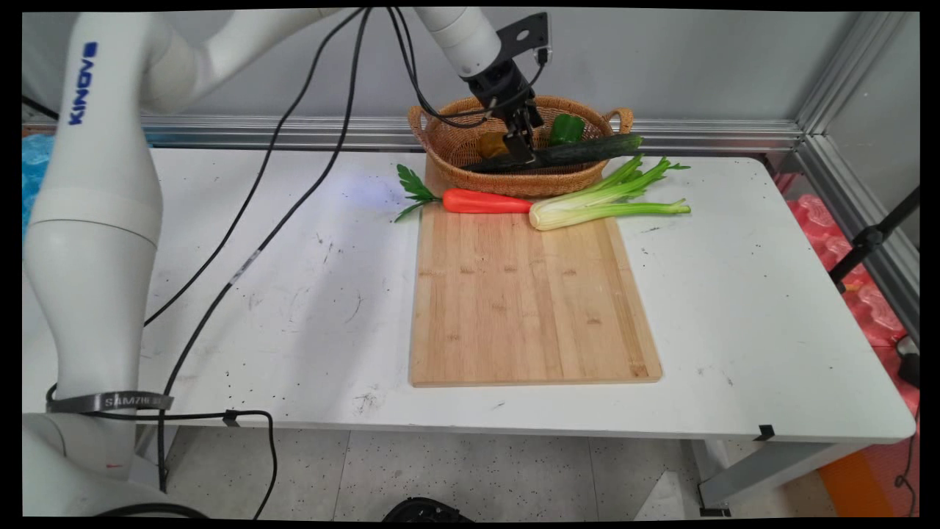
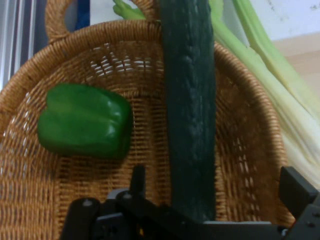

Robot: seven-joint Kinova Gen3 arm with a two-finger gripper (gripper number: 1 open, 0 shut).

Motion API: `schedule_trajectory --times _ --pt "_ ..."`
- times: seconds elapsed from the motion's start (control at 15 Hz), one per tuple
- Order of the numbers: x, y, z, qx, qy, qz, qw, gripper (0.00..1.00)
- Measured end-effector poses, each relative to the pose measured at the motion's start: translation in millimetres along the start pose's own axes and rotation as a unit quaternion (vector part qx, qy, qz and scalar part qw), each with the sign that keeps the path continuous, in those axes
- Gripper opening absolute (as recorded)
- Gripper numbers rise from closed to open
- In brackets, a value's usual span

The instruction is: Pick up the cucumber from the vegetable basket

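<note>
My gripper (image 1: pixel 518 149) is lowered into a woven basket (image 1: pixel 448 158) at the back of the table. It is open, and its fingers straddle the near end of a long dark green cucumber (image 1: pixel 580 150). The cucumber lies across the basket with its far end sticking out over the right rim. In the hand view the cucumber (image 2: pixel 190 100) runs up between the two fingers of the gripper (image 2: pixel 218 186), closer to the left finger (image 2: pixel 138 179). A green bell pepper (image 2: pixel 85 120) lies in the basket (image 2: pixel 250 150) to the cucumber's left. A brownish-yellow thing (image 1: pixel 490 145) sits behind the fingers, partly hidden.
A bamboo cutting board (image 1: pixel 529 301) lies in the middle of the table. At its far end rest an orange carrot (image 1: pixel 485 200) with green leaves and a celery stalk (image 1: pixel 602 202), both just in front of the basket. Black cables trail across the table's left half.
</note>
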Motion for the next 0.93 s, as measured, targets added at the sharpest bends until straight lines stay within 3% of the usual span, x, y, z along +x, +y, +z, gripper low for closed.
schedule_trajectory --times 0.6,0.67,0.93 --pt "-10 -21 37 -0.017 0.002 0.020 0.9996 1.00" --pt "-11 -22 39 -0.019 0.003 0.022 0.9996 0.00" --pt "-12 -24 45 -0.023 0.005 0.026 0.9994 0.00"
